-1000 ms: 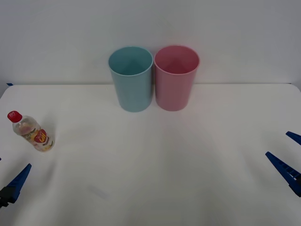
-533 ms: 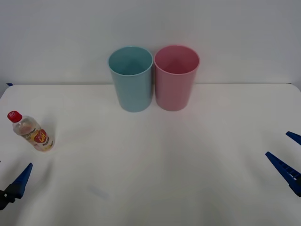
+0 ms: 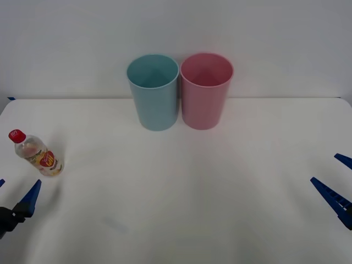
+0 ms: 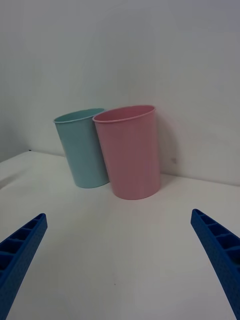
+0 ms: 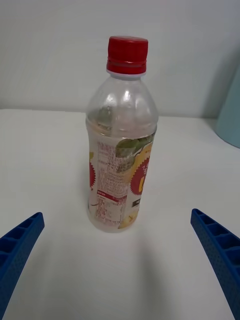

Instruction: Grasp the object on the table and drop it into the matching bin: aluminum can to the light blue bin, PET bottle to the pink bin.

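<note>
The small clear plastic bottle with a red cap and red-and-yellow label [image 3: 37, 153] stood upright near the left edge of the white tabletop [image 3: 181, 187]. The left gripper [image 5: 120, 260] faced it, fingers spread wide, short of contact. It looked empty, light and easily tipped; the labelled middle seemed the best hold. The tall pink plastic bin [image 3: 205, 91] stood at the far edge, beside the light blue plastic bin [image 3: 153, 91]. The right gripper [image 4: 120, 260] waited, spread, near the right edge.
</note>
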You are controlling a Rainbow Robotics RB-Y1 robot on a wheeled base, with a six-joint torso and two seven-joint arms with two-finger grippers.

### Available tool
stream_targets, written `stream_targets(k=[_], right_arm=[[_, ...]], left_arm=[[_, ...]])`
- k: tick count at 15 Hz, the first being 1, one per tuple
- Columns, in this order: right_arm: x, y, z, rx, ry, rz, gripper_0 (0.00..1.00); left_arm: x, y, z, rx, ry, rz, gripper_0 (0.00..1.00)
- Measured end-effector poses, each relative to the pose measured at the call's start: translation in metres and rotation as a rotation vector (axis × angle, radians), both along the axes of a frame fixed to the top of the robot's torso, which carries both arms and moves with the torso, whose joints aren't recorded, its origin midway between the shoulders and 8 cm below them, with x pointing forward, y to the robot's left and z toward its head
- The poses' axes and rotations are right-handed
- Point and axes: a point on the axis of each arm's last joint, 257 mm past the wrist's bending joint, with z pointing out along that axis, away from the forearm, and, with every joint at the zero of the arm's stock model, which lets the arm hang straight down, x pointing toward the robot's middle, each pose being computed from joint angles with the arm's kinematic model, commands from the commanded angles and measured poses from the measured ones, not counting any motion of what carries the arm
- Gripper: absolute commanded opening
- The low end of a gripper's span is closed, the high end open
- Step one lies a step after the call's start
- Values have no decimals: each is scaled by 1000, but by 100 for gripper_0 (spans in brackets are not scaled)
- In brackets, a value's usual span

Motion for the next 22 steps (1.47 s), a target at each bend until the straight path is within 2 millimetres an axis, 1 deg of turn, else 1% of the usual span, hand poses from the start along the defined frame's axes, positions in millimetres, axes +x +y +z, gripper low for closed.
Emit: stream_targets(k=[5, 10, 22], right_arm=[[0, 0, 0, 0, 0, 0, 100], [0, 0, 0, 0, 0, 0, 100], [0, 0, 0, 0, 0, 0, 100]], left_arm=[[28, 3, -4, 2, -9, 3, 100], [51, 1, -10, -6, -9, -1, 100], [114, -9, -12, -25, -16, -13, 100]])
